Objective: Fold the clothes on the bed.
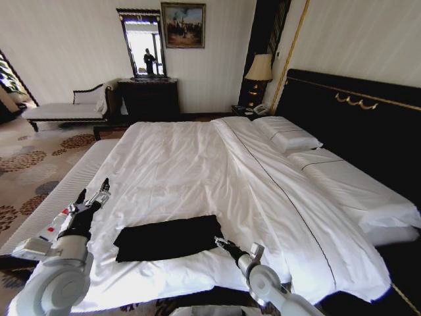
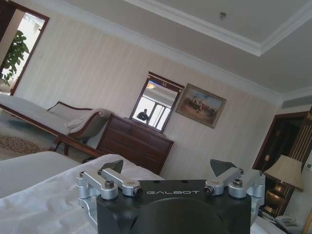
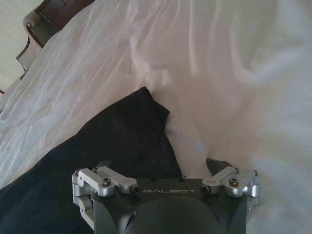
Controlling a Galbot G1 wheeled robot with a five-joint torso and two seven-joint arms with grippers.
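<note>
the black t-shirt point(image 1: 168, 238) is lying on the bed point(image 1: 197, 171) as a narrow folded band, close to the bed's near side edge, well apart from the pillows point(image 1: 287, 135) near the headboard. the left hand point(image 1: 93, 199) is hovering beside the t-shirt's left end, above the sheet, with its fingers spread wide and holding nothing. the right hand point(image 1: 225, 246) is sitting just beside the t-shirt's right end, also spread wide and empty; in the right wrist view the t-shirt point(image 3: 107, 156) is running under one side of the right hand point(image 3: 161, 168), while the other finger is over bare sheet.

the likely trouble from here: a pinch at that right end could be gathering the white sheet along with the soft black fabric, or catching only the top layer so the band is opening out instead of folding over. the left hand is off the cloth, so one-sided pulling could be dragging the t-shirt askew (the sheet is already wrinkled around it).

the t-shirt's lettering is not visible, and how many layers are stacked is hard to tell. the left wrist view is looking across the room rather than at the t-shirt, and whether the right fingers are touching the cloth is unclear.
</note>
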